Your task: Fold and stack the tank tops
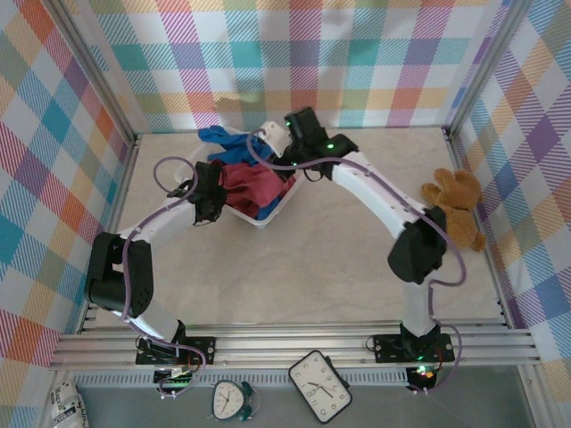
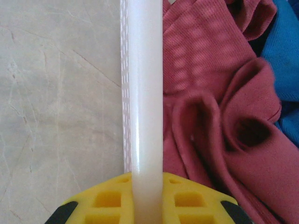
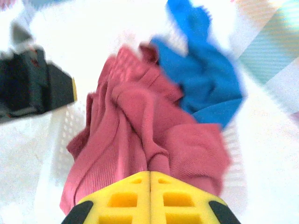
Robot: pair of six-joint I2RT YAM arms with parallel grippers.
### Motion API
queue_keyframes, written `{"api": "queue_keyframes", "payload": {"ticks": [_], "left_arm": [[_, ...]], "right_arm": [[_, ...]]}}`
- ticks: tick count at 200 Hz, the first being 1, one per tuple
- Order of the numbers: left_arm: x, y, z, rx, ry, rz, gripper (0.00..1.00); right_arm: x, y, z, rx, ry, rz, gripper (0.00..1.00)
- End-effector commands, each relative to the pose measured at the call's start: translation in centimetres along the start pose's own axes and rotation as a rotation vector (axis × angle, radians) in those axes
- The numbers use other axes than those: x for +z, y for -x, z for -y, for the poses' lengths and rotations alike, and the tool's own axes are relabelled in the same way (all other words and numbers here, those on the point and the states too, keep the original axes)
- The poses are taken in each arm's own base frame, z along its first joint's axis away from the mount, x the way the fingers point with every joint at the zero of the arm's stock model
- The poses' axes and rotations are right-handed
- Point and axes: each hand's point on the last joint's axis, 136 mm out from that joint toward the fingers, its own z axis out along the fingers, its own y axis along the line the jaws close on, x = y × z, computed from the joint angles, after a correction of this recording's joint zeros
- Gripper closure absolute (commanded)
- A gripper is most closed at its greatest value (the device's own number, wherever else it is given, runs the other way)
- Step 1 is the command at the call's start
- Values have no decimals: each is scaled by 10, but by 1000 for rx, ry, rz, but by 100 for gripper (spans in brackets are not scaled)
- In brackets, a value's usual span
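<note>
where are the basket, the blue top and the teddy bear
basket [image 2: 145, 93], left wrist view, on its white rim
blue top [image 3: 205, 93], right wrist view, on the middle of the bunched cloth
teddy bear [image 1: 459, 209], top view, on its body

The basket [image 1: 261, 221] sits left of centre toward the back of the bench [image 1: 312, 276], with the tops [image 1: 250, 183] heaped in it. The left end effector [image 1: 211, 191] clamps its left rim. The bear [image 1: 459, 209] lies at the bench's right edge, well apart.
</note>
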Motion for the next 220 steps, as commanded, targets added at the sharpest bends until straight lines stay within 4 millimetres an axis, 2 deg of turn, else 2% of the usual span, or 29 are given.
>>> {"api": "queue_keyframes", "payload": {"ticks": [1, 20, 36, 61, 74, 90, 123, 149, 169, 195, 220], "left_arm": [[3, 24, -6, -107, 59, 113, 97], [7, 33, -5, -154, 64, 147, 97], [9, 42, -3, -202, 61, 183, 97], [16, 51, -3, -311, 54, 230, 100], [20, 56, 2, -354, 41, 246, 100], [25, 60, 9, -387, 36, 263, 100], [36, 76, 23, -369, 47, 287, 99], [51, 82, 12, -435, 80, 287, 98], [59, 87, 12, -489, 65, 302, 97], [65, 96, 20, -454, 71, 316, 93], [79, 103, 20, -418, 79, 300, 85]], "right_arm": [[-96, 73, 11, -64, -105, 248, 100], [-153, 98, 7, -107, -147, 359, 100], [-189, 106, 6, -136, -190, 405, 100], [-224, 102, 6, -147, -233, 429, 100], [-229, 93, 4, -128, -222, 425, 100], [-216, 71, 3, -79, -187, 375, 100], [-173, 19, -4, 77, -83, 300, 100], [-132, -21, -9, 196, 12, 235, 100], [-105, -49, -10, 269, 61, 182, 100], [-76, -79, -12, 346, 101, 111, 100], [-57, -106, -4, 411, 99, 59, 100]]}}
